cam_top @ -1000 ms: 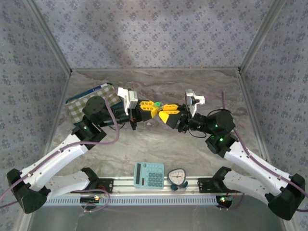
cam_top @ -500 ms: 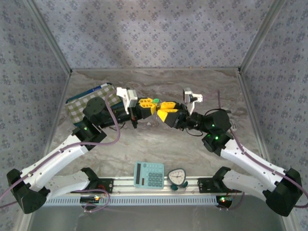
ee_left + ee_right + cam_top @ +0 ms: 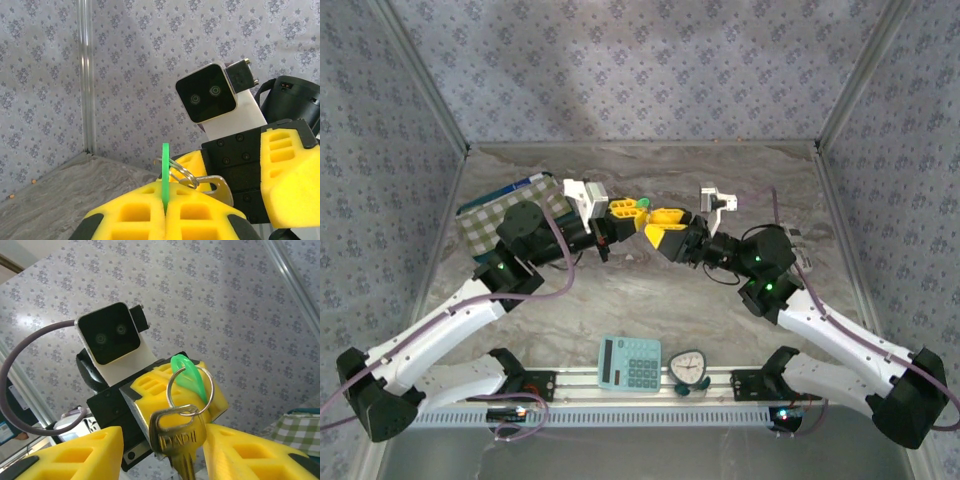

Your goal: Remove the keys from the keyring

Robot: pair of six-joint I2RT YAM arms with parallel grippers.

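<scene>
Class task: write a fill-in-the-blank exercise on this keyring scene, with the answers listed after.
The left gripper is shut on a ____ tag. The key is stamped ____. The right gripper stands ____, one finger on each side of the key. On the table, a clock lies beside the ____.
Missing words: green; DADII; open; calculator.

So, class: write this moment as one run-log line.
left claw: shut on green tag | right claw: open, flanking key | key: on ring | step: key not yet off

Floral grey walls (image 3: 620, 70), marble tabletop (image 3: 660, 165)
</scene>
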